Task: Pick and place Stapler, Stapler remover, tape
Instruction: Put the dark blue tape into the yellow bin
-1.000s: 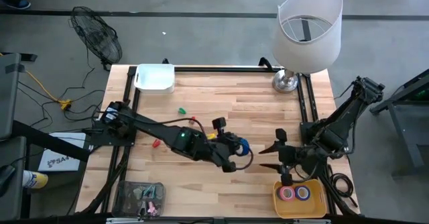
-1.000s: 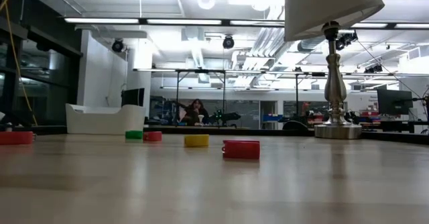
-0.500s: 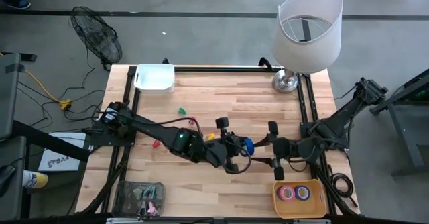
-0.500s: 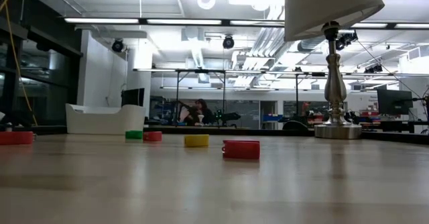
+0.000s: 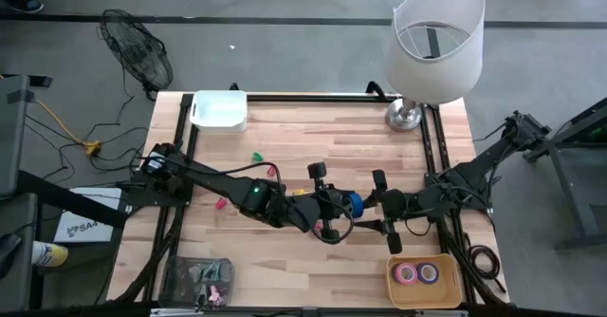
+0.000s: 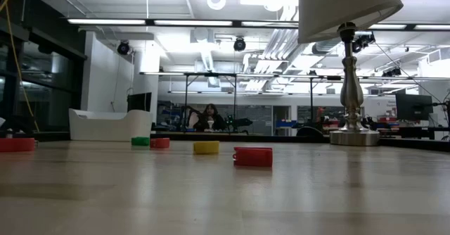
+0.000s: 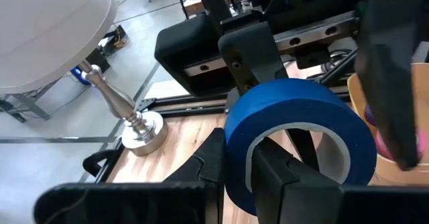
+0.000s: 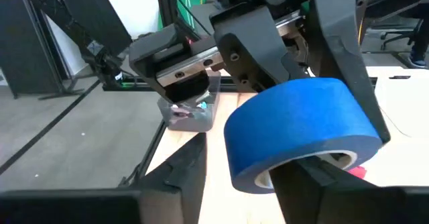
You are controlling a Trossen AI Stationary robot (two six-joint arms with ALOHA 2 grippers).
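A blue tape roll (image 5: 353, 203) hangs between the two grippers at mid-table. It also fills the left wrist view (image 7: 295, 110) and the right wrist view (image 8: 301, 127). My left gripper (image 5: 341, 207) reaches in from the table's left and is shut on the tape roll's wall (image 7: 238, 174). My right gripper (image 5: 376, 206) faces it from the right, open, its fingers (image 8: 191, 160) wide apart on either side of the roll. A yellow tray (image 5: 453, 293) at the near right edge holds two tape rolls. No stapler can be made out. My left gripper holds the tape roll by its wall (image 7: 236, 147) with one finger (image 7: 271, 174) inside the hole and one finger (image 7: 213, 160) outside. The fingers come level from the table's left. The roll stands on edge, clear of the wood. My right gripper is open around the roll; I cannot tell whether it touches.
A lamp (image 5: 432, 42) stands at the far right corner and a white bin (image 5: 219, 109) at the far left. A clear box of small items (image 5: 197, 281) sits near left. Small coloured pieces (image 6: 253, 156) lie left of centre.
My right gripper has moved from near the yellow tray toward the table's left and slightly farther, closing on the tape roll until its open fingers stand about it. My left gripper has carried the roll a little toward the right and far side.
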